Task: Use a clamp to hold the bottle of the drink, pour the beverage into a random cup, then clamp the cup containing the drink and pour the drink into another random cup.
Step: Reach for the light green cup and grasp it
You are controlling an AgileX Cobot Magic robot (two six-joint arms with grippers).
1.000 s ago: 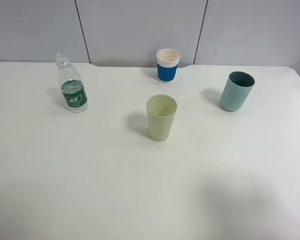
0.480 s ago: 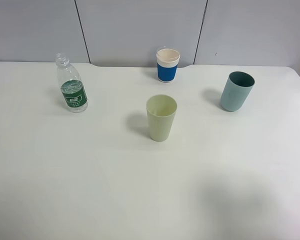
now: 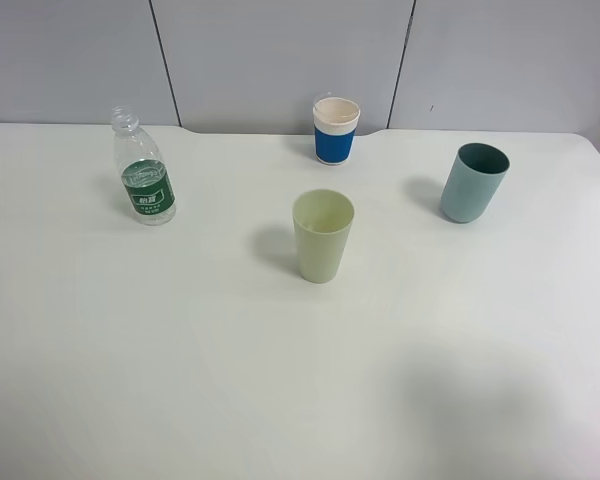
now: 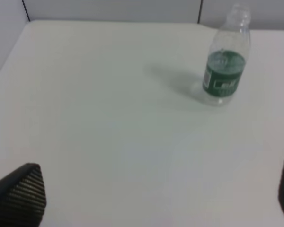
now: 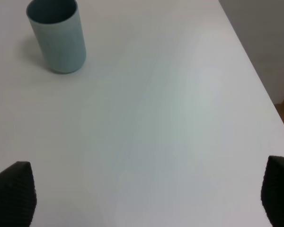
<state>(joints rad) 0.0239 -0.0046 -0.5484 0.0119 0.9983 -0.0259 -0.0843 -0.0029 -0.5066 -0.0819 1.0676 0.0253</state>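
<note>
The uncapped clear bottle with its dark green label stands upright at the table's far left, a little clear liquid inside; the left wrist view shows the bottle well ahead of my left gripper. That gripper is open, its fingertips wide apart and empty. The pale yellow-green cup stands at mid-table. Behind it sits the white cup with a blue band. My right gripper is open and empty, fingertips spread wide. Neither arm shows in the exterior view.
A teal-blue tumbler stands at the right, also seen as the tumbler ahead of my right gripper. The white table ends at a grey panelled wall behind. The table's right edge shows in the right wrist view.
</note>
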